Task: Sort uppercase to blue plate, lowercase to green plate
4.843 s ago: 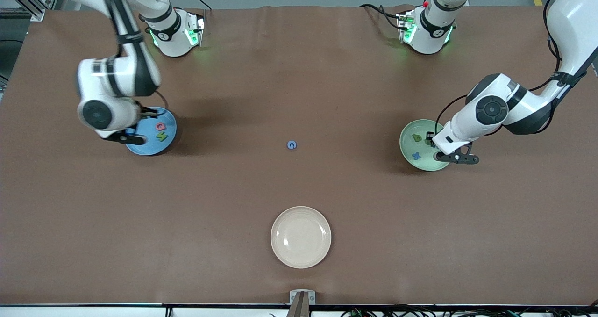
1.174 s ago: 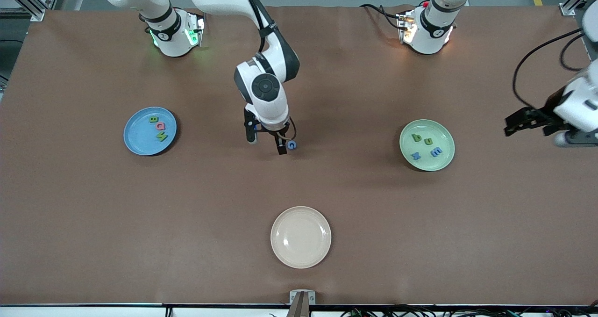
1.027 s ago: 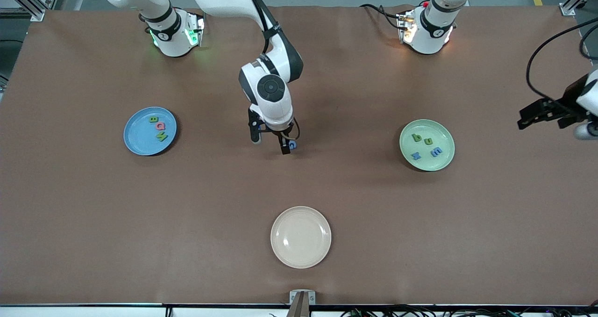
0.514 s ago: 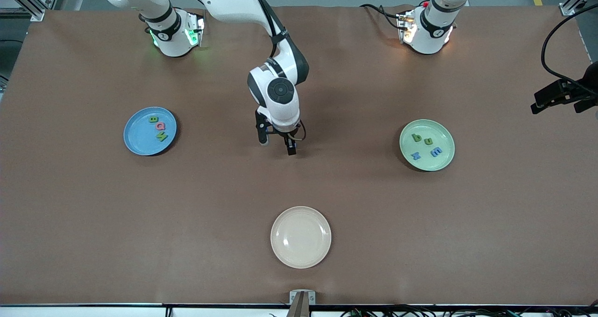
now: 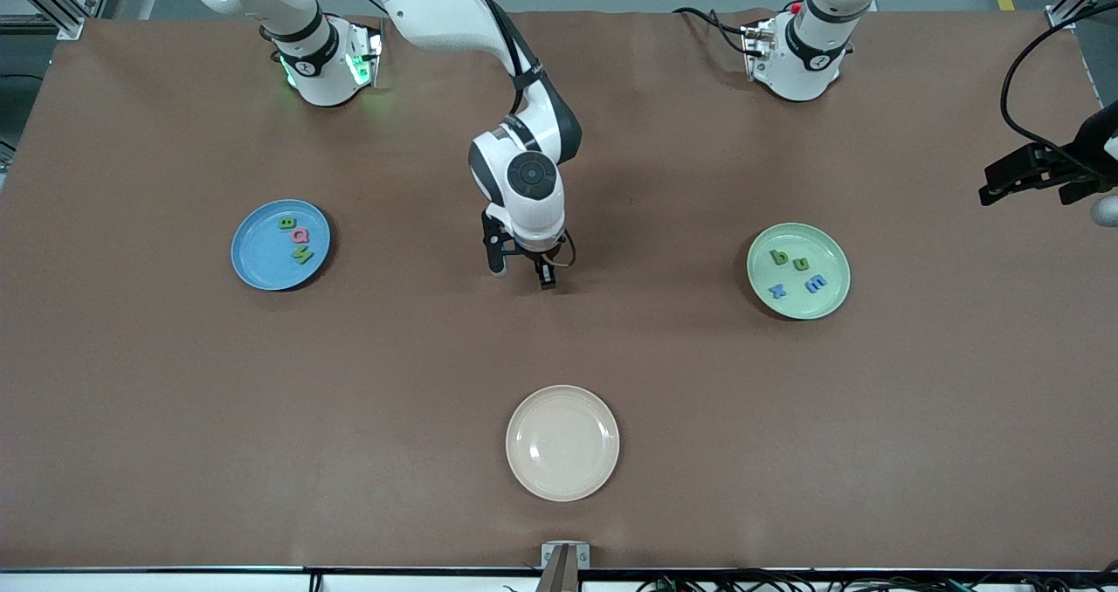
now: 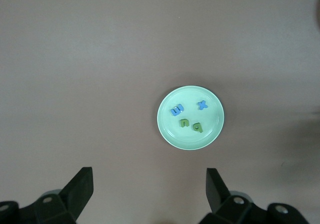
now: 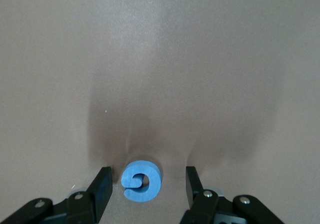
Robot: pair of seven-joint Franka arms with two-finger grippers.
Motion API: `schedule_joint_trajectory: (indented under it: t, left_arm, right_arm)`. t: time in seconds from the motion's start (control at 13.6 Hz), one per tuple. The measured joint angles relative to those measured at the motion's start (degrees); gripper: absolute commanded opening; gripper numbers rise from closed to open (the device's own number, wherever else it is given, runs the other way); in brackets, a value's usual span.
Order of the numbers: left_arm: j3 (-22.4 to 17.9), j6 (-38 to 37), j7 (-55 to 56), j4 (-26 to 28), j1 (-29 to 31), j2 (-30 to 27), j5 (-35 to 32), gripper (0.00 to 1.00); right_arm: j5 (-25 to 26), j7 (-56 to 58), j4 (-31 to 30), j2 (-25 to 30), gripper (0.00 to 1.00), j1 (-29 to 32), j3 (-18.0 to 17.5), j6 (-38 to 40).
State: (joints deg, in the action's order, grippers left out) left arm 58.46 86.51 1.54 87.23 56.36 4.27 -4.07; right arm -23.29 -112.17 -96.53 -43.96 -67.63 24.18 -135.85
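My right gripper [image 5: 522, 272] is open and down at the table's middle, its fingers on either side of the blue G [image 7: 142, 180], which lies flat between them untouched; the front view hides the G under the hand. The blue plate [image 5: 258, 265] toward the right arm's end holds the green B [image 5: 286, 223], pink Q [image 5: 300, 236] and green N [image 5: 303, 255]. The green plate [image 5: 830, 299] toward the left arm's end holds the green b [image 5: 779, 257], green u [image 5: 800, 264], blue x [image 5: 776, 291] and blue m [image 5: 815, 284]; it also shows in the left wrist view [image 6: 210, 136]. My left gripper [image 6: 147, 194] is open, empty and raised.
A cream plate [image 5: 562, 443] lies empty near the front edge, nearer the camera than my right gripper. The brown mat [image 5: 349, 400] covers the table. The left arm hangs over the mat's edge at its own end.
My right gripper has slid over the blue G and lowered around it, hiding it in the front view. The left arm has pulled back from the green plate toward the table's edge.
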Motion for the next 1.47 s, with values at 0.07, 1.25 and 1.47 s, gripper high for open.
schedule_joint_trajectory:
  t: [0.07,1.25,1.47]
  left_arm:
    - [-5.38,0.00,0.00,-0.14,-5.44,0.00,0.05,0.99]
    - [-64.69,-0.01,-0.04,-0.53,-62.13,-3.11,3.24,0.99]
    - [-63.49,-0.14,-0.23,-0.07,-60.12,-3.74,4.35,0.99]
  right_arm:
    - [0.00,-0.01,0.00,-0.03,0.64,0.00,0.00,0.00]
    - [0.06,2.76,1.78,-0.69,0.01,0.14,1.20,4.28]
    - [0.06,12.44,2.27,1.12,0.01,0.17,4.86,16.49]
